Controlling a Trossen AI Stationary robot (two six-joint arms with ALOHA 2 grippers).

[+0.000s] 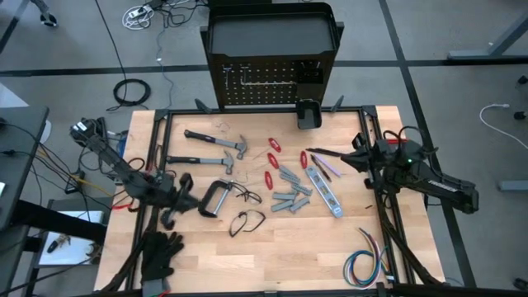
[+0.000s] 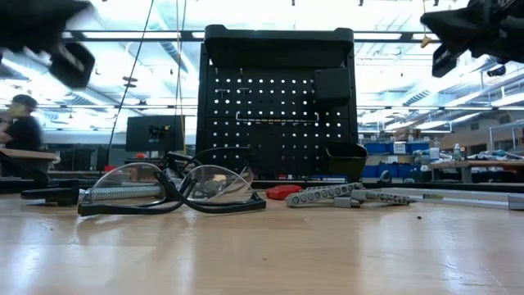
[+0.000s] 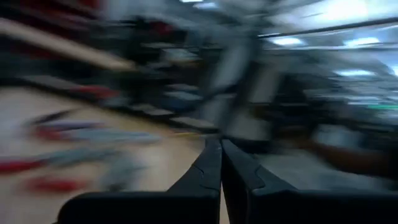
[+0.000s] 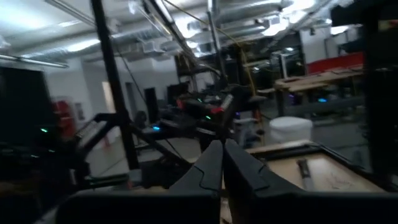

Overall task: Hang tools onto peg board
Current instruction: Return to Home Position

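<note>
Well in front of the peg board (image 1: 272,82), the left end effector (image 3: 221,142) hangs beside the C-clamp (image 1: 214,199), closed tight, holding nothing. Nearer the peg board, the right end effector (image 4: 222,143) is likewise closed and empty. Two hammers (image 1: 213,139) lie on the surface (image 1: 289,256), closer to the peg board's foot
</note>
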